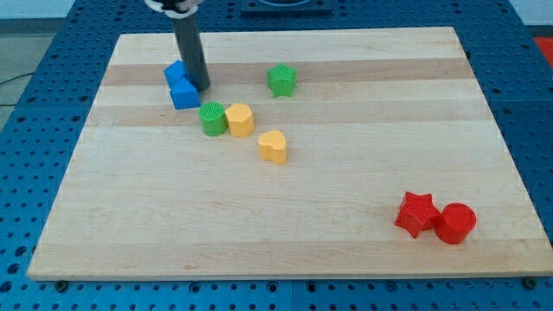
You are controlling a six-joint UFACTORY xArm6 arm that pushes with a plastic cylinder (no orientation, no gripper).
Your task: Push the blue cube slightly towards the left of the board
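Observation:
Two blue blocks sit together near the view's top left. One blue block (175, 72) lies behind, partly hidden by the rod. The other blue block (184, 93) lies just in front of it; I cannot tell which one is the cube. My tip (200, 87) rests on the board at the right side of both blue blocks, touching or nearly touching them. The dark rod rises from the tip to the view's top edge.
A green cylinder (212, 118) and a yellow block (239, 119) stand side by side below right of the blue blocks. A yellow heart (273, 147) lies further down. A green star (282, 79) is top centre. A red star (416, 213) and a red cylinder (454, 223) are bottom right.

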